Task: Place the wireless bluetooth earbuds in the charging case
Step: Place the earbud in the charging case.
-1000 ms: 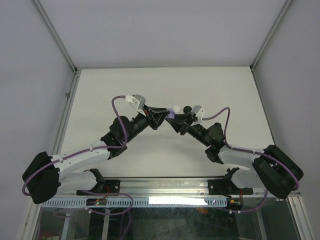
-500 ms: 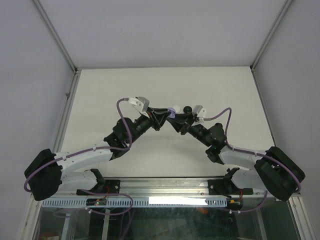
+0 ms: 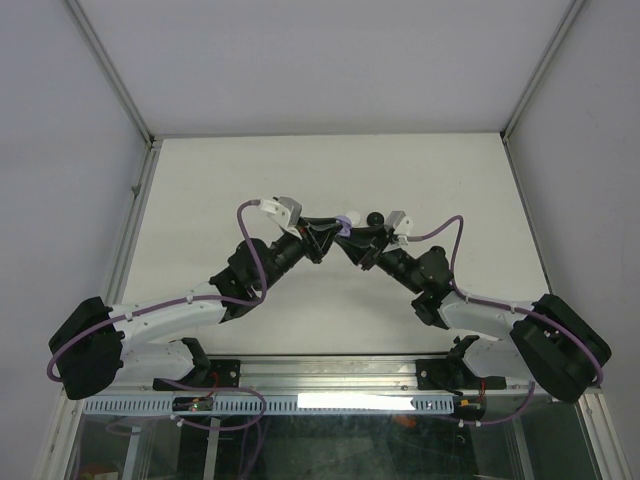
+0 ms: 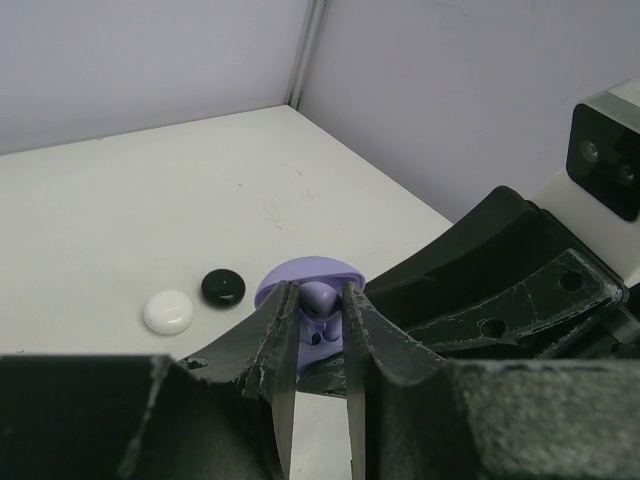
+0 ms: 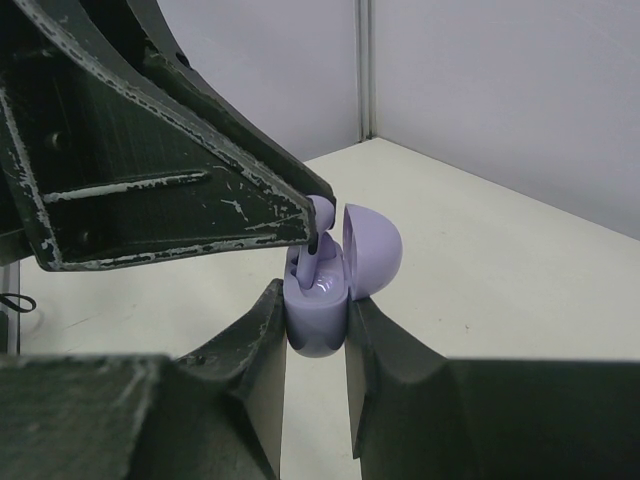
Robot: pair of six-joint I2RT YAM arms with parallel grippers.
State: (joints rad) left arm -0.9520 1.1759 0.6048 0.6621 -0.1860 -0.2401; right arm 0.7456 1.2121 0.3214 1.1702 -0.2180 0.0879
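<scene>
The lavender earbud (image 5: pixel 321 212) is pinched in the tips of the left gripper (image 4: pixel 321 302). It sits just over the open lavender case (image 5: pixel 318 298), which the right gripper (image 5: pixel 316 318) clamps by its base, over the middle of the table (image 3: pixel 450 180). In the last second the left arm's wrist has edged slightly inward, and the grippers have stayed tip to tip.

Bright, even, diffuse light; only faint soft shadows on tabletop (image 3: pixel 400 170). Wrist views: foreground at 6 o'clock blurred, centre sharp.
</scene>
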